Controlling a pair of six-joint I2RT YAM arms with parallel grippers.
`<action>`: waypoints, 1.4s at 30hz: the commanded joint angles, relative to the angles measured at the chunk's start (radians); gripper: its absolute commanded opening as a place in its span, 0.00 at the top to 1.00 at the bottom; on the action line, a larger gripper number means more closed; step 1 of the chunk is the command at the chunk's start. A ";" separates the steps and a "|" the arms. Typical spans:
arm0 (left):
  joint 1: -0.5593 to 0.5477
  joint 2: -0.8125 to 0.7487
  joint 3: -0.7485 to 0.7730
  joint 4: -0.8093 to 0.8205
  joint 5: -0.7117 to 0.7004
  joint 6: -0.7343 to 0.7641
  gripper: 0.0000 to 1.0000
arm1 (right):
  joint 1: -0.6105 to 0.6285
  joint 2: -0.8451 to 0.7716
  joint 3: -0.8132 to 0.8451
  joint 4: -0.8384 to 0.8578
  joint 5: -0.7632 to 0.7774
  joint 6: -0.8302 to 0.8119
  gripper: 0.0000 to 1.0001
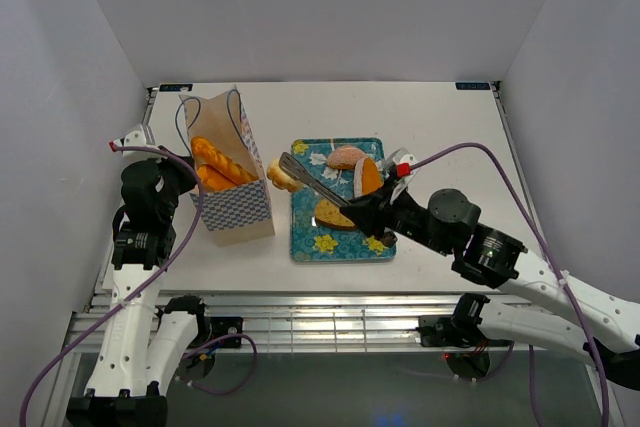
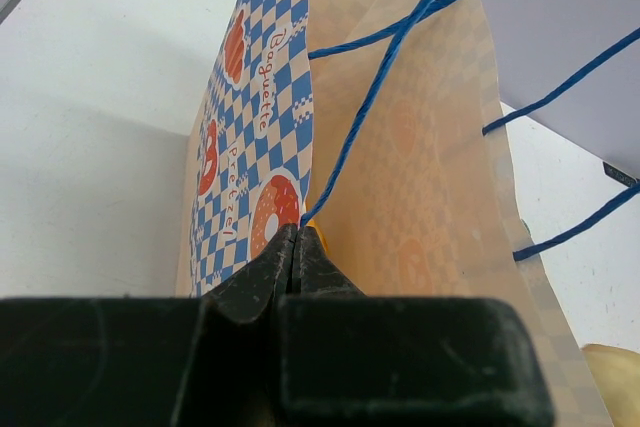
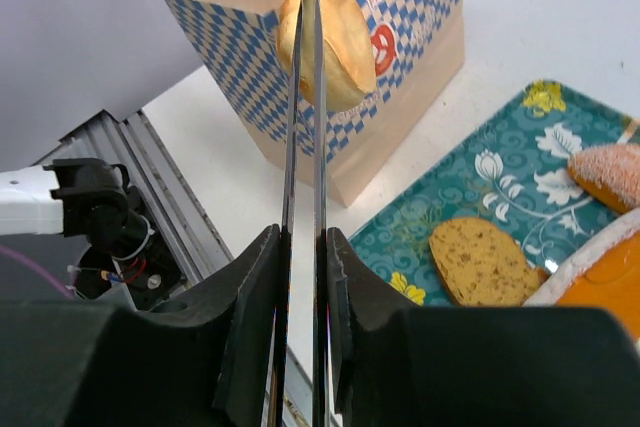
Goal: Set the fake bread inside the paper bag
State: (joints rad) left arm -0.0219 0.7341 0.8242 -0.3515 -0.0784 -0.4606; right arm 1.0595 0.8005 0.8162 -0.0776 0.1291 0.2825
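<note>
The paper bag [image 1: 238,209] stands upright left of centre with long golden bread [image 1: 218,161] inside. My left gripper [image 1: 190,187] is shut on the bag's left rim by a blue cord handle [image 2: 380,67], its jaws closed [image 2: 297,239]. My right gripper [image 1: 374,213] is shut on metal tongs [image 1: 315,185], seen in the right wrist view [image 3: 303,237]. The tongs pinch a tan bread roll [image 1: 282,177] beside the bag's right side, below its mouth [image 3: 335,37]. More bread lies on the teal tray [image 1: 340,242]: a brown slice [image 3: 483,260], a sugared piece [image 3: 612,172] and an orange slice [image 1: 368,177].
The teal floral tray [image 3: 505,182] sits just right of the bag [image 3: 400,57]. White walls enclose the table on three sides. The metal frame at the table's near edge [image 3: 150,167] is below the tongs.
</note>
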 commanded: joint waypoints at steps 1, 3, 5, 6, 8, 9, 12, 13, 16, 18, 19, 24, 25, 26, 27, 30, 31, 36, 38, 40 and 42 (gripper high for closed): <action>-0.003 -0.018 -0.002 -0.009 0.000 0.007 0.91 | -0.004 -0.038 0.073 0.079 -0.081 -0.092 0.92; -0.003 -0.018 -0.002 -0.009 -0.001 0.007 0.91 | -0.003 -0.047 0.095 0.079 -0.129 -0.137 0.92; -0.003 -0.016 0.000 -0.007 0.000 0.007 0.91 | -0.003 -0.053 0.119 0.081 -0.209 -0.160 0.92; -0.003 -0.016 0.000 -0.007 0.000 0.007 0.91 | -0.003 -0.052 0.129 0.081 -0.224 -0.180 0.92; -0.003 -0.013 -0.002 -0.007 0.002 0.007 0.91 | -0.003 -0.038 0.152 0.082 -0.255 -0.193 0.92; -0.003 -0.013 -0.002 -0.007 0.002 0.007 0.91 | -0.003 -0.031 0.170 0.082 -0.263 -0.198 0.92; -0.003 -0.012 -0.002 -0.007 0.002 0.007 0.91 | -0.001 0.011 0.202 0.102 -0.278 -0.212 0.92; -0.003 -0.012 -0.002 -0.007 0.000 0.007 0.91 | -0.003 0.037 0.208 0.111 -0.289 -0.216 0.92; -0.003 -0.012 -0.002 -0.009 -0.003 0.007 0.91 | -0.003 0.095 0.231 0.151 -0.283 -0.227 0.92; -0.003 -0.012 -0.005 -0.009 -0.003 0.007 0.91 | -0.003 0.129 0.250 0.177 -0.278 -0.232 0.92; -0.003 -0.013 -0.004 -0.009 -0.001 0.007 0.91 | -0.004 0.166 0.268 0.183 -0.282 -0.236 0.92; -0.003 -0.012 -0.003 -0.007 -0.003 0.005 0.91 | -0.004 0.282 0.342 0.200 -0.304 -0.253 0.92; -0.003 -0.010 -0.003 -0.009 -0.001 0.005 0.91 | -0.004 0.316 0.351 0.206 -0.301 -0.255 0.92; -0.003 -0.010 -0.003 -0.009 -0.001 0.005 0.91 | -0.004 0.331 0.365 0.213 -0.295 -0.258 0.92; -0.003 -0.010 -0.003 -0.009 -0.001 0.005 0.91 | -0.004 0.347 0.373 0.217 -0.289 -0.270 0.92; -0.003 -0.010 -0.003 -0.009 0.000 0.005 0.91 | -0.004 0.411 0.419 0.210 -0.266 -0.278 0.92; -0.003 -0.010 -0.005 -0.009 0.000 0.005 0.91 | -0.004 0.422 0.426 0.207 -0.260 -0.278 0.92; -0.004 -0.012 -0.005 -0.009 0.002 0.005 0.91 | -0.006 0.463 0.437 0.208 -0.223 -0.276 0.92; -0.004 -0.012 -0.003 -0.007 0.002 0.005 0.91 | -0.006 0.467 0.431 0.213 -0.212 -0.276 0.84; -0.004 -0.013 -0.002 -0.009 0.005 0.005 0.91 | -0.006 0.464 0.419 0.219 -0.207 -0.278 0.76; -0.004 -0.013 -0.002 -0.009 0.006 0.005 0.92 | -0.007 0.462 0.414 0.223 -0.203 -0.276 0.62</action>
State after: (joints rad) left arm -0.0219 0.7338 0.8242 -0.3519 -0.0788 -0.4603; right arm 1.0550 1.2709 1.2007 0.0460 -0.0994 0.0181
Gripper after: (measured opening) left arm 0.098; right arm 0.351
